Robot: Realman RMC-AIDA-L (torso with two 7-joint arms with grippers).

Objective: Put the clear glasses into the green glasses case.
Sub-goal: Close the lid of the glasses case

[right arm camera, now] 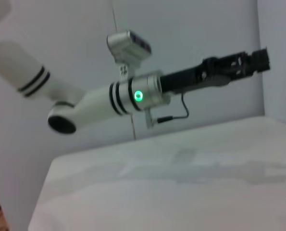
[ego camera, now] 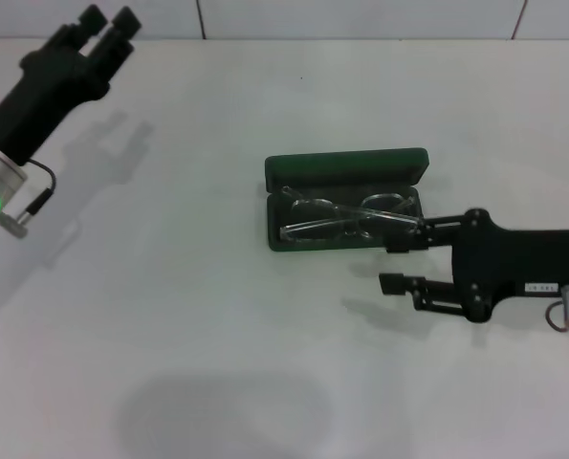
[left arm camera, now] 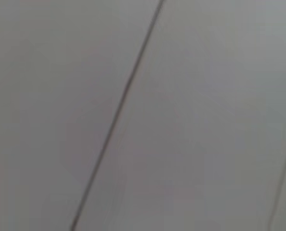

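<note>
Closest to the robot, on the right side of the white table (ego camera: 169,316), the right gripper (ego camera: 391,264) hovers above the table and points toward the middle. Its two black fingers (ego camera: 395,284) are spread apart with nothing between them; the upper one reaches the right end of the green glasses case (ego camera: 346,170), but the head view is not clear enough to be sure whether it touches the case rim.

The case sits open near the table's centre, lid raised at the back. The clear glasses (ego camera: 346,215) lie inside on the dark lining, arms folded across the lenses, one thin arm running out toward the gripper's upper finger.

Farther off, the left gripper (ego camera: 107,24) is lifted high at the far left corner, well away from the case, its fingers partly open. The right wrist view alone shows this arm side-on, green light lit. The left wrist view shows only plain grey panels with thin seams.
</note>
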